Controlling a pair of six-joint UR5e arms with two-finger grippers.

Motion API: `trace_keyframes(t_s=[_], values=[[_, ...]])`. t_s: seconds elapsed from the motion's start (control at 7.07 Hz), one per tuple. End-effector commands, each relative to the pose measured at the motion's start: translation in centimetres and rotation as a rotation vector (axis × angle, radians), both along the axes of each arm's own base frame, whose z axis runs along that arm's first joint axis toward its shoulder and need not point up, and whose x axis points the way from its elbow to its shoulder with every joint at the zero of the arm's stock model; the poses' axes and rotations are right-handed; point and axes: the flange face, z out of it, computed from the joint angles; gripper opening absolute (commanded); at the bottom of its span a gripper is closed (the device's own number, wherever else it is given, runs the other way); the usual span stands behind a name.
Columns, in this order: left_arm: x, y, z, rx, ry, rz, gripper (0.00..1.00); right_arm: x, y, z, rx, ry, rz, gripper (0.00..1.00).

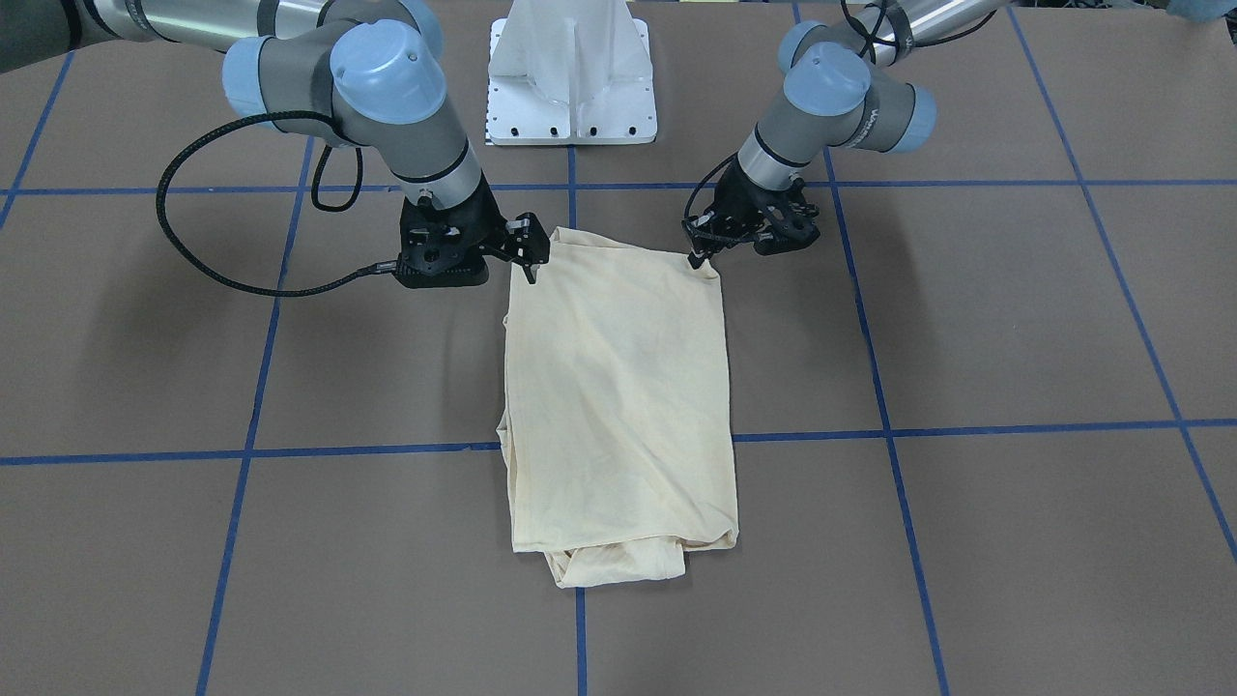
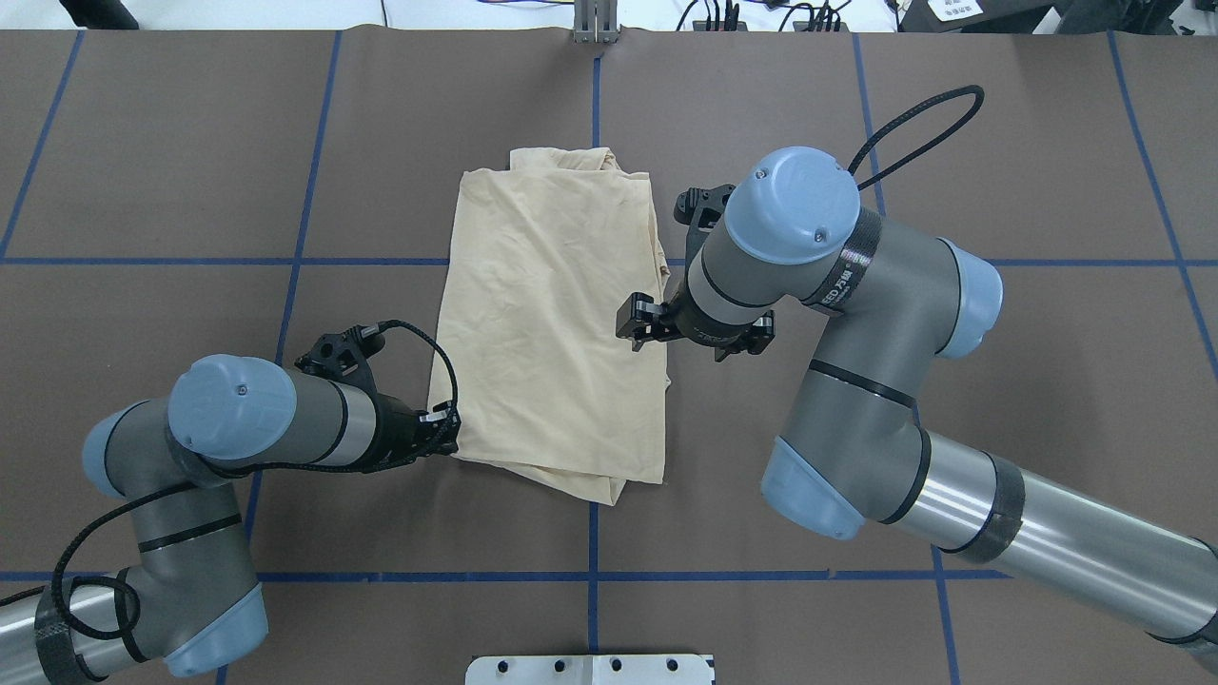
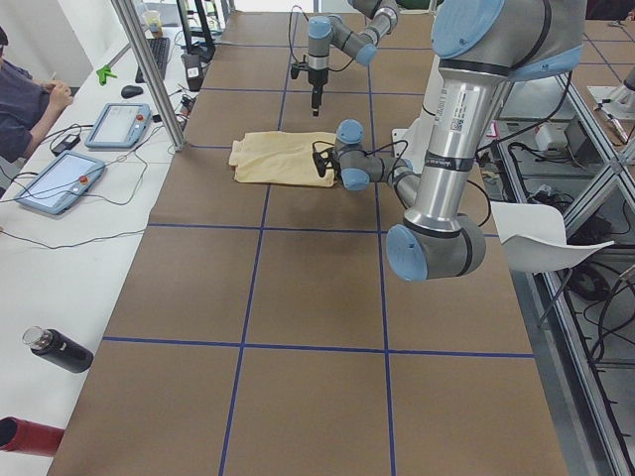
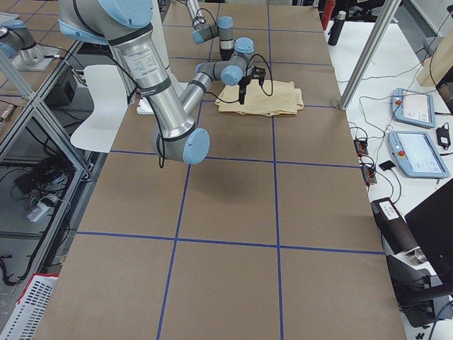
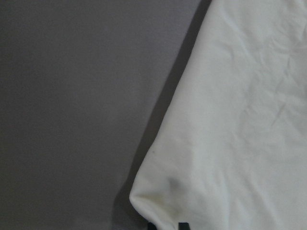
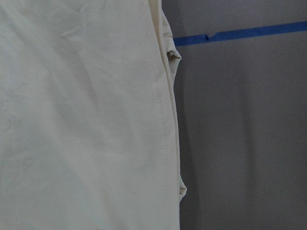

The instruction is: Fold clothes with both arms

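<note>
The left gripper [image 2: 445,436] looks pinched on the near-left corner of the T-shirt [image 2: 552,323] — light, limp knit, folded into a long panel lying flat on the tabletop [image 2: 190,143]. It should sag and drag, so corners and hems make the best holds. The right gripper [image 2: 636,328] hovers over the right hem — wide open.

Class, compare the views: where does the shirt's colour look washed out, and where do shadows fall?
Left wrist view: the shirt looks near white and soft, with a dark shadow along its edge on the table. Right wrist view: equally pale, though its seam reads clearly. Front-facing view: cream colour, soft blotchy shadows beside it.
</note>
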Motion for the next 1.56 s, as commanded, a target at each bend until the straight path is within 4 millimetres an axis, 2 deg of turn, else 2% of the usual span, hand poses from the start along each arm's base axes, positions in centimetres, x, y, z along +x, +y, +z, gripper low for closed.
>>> trace_keyframes(t_s=[0.0,0.28,0.42,0.71,0.85,1.13,1.27,1.41], values=[[0.1,0.0,0.1,-0.002,-0.004,0.002,0.0,0.0,0.1,0.7,-0.006,0.009,-0.001,1.0],[-0.3,0.1,-0.6,0.002,0.009,0.001,0.0,-0.1,0.5,0.0,-0.047,-0.005,0.027,1.0],[-0.4,0.2,-1.0,-0.001,0.002,0.003,0.0,-1.5,2.3,-1.2,-0.13,-0.042,0.079,1.0],[-0.8,0.3,-1.3,0.002,0.009,0.003,0.0,-6.0,7.5,-1.8,-0.27,-0.041,0.234,1.0],[-0.8,0.2,-1.4,0.002,0.009,0.0,0.0,-7.2,8.6,-1.7,-0.341,-0.034,0.292,1.0],[-0.9,0.2,-1.5,0.003,0.01,0.0,0.0,-8.4,9.8,-1.5,-0.491,-0.026,0.389,1.0],[-1.0,0.3,-1.7,-0.001,0.001,0.0,0.0,-9.9,10.2,-1.1,-0.494,-0.01,0.434,1.0],[-1.3,0.4,-2.2,0.0,0.005,0.0,0.0,-11.7,9.4,-0.7,-0.5,0.018,0.461,1.0]])
